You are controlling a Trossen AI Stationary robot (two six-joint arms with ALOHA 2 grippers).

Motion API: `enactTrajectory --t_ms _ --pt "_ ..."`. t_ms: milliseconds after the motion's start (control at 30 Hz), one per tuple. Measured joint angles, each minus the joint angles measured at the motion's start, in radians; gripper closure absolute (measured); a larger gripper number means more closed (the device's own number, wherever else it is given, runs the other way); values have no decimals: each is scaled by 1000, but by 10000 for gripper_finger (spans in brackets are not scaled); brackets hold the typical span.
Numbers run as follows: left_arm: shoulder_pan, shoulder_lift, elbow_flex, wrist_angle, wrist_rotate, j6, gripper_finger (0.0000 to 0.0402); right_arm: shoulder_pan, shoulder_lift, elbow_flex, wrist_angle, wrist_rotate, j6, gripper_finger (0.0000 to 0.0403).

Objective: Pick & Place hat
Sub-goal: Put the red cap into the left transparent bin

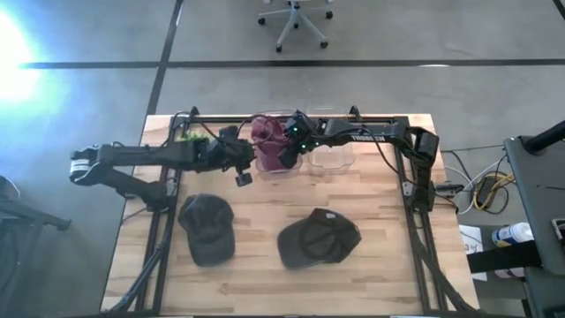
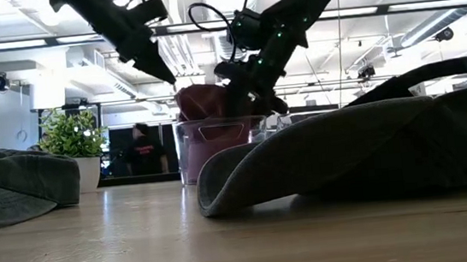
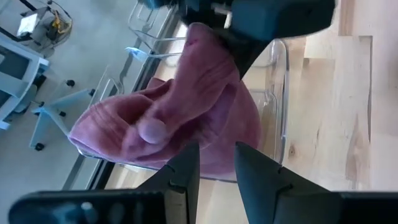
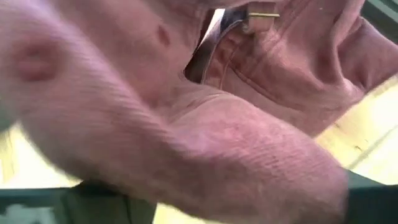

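While the right gripper [image 1: 288,152] sits over the clear bin [image 1: 275,164], jaws open, whether they are moving unclear, the soft, light pink corduroy cap [image 3: 186,118] slumps inside; its stiffer brim grips best.

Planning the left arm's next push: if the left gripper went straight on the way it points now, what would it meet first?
Most likely the pink hat bunched in the clear bin; the left gripper points right at it, though depth is unclear.

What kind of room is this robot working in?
Probably an office-style robotics lab. A rolling office chair stands on the bare grey floor, a potted plant sits on the wooden table, and ceiling strip lights run overhead.
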Motion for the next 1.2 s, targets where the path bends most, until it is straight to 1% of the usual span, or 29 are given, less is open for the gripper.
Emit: enactTrajectory --t_ms 133,233,300,400,500,600,733,800,1000,1100,1200 --pt "41 27 0 46 25 14 307 0 -31 11 -78 6 -62 113" --pt "70 54 0 122 44 45 307 0 -46 19 -135 45 -95 96" --pt "91 74 0 161 75 50 307 0 -51 27 -174 75 -116 91" --pt "120 105 0 199 109 54 307 1 -59 38 -215 86 -136 88" --pt "145 142 17 232 117 83 307 5 -78 41 -213 110 -150 92" --pt "174 187 51 269 143 114 307 9 -82 42 -196 110 -170 99" --pt "217 263 111 297 207 141 307 18 -69 42 -204 106 -188 108" --pt "234 304 153 299 227 156 307 24 -62 41 -206 108 -195 112" --pt "279 414 275 291 234 222 307 27 -52 39 -206 134 -201 117" --pt "308 445 349 191 233 241 307 27 -56 39 -233 173 -223 117" --pt "338 442 400 88 233 246 307 27 -74 38 -267 219 -250 118"
